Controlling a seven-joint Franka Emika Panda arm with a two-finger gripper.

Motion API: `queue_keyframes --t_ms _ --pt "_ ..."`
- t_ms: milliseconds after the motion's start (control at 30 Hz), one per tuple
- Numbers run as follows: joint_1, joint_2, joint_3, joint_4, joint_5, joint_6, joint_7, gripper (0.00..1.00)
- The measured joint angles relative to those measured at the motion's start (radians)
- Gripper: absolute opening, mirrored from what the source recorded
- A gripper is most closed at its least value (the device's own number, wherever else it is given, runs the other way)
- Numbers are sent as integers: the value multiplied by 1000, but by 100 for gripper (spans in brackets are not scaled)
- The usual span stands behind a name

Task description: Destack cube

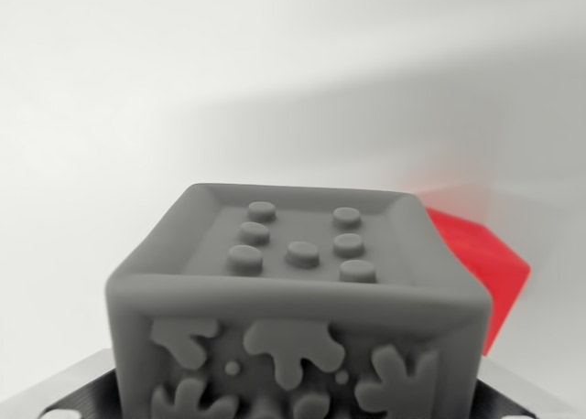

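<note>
White and featureless, the surface (pixel 137 99) fills the upper wrist view, with a soft grey shadow crossing it toward the wrist view's right. A grey cube (pixel 298 300) dominates the lower centre, very close to the camera, its top face carrying seven raised studs and its front face blotchy relief shapes. Behind it, at the wrist view's right, a red cube (pixel 485 273) sits partly hidden. Dark gripper (pixel 82 396) parts flank the grey cube's lower edges; the fingers clasp it.

- We see a grey cube (pixel 298 318) close up, raised dots on top.
- A red cube (pixel 481 273) lies behind it, toward the wrist view's right.
</note>
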Motion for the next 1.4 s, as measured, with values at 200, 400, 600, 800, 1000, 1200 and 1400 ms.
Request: queue_keyframes --t_ms 200,400,600,800,1000,1200,1400 --pt "8 16 14 14 3 2 -16 0" --pt "14 35 29 30 4 4 -33 0" --pt "20 53 45 47 5 5 -49 0" --pt "27 73 61 66 5 6 -67 0" --pt "33 94 77 86 5 6 -84 0" --pt "39 113 91 106 5 7 -100 0" --pt "45 131 104 126 5 7 -116 0"
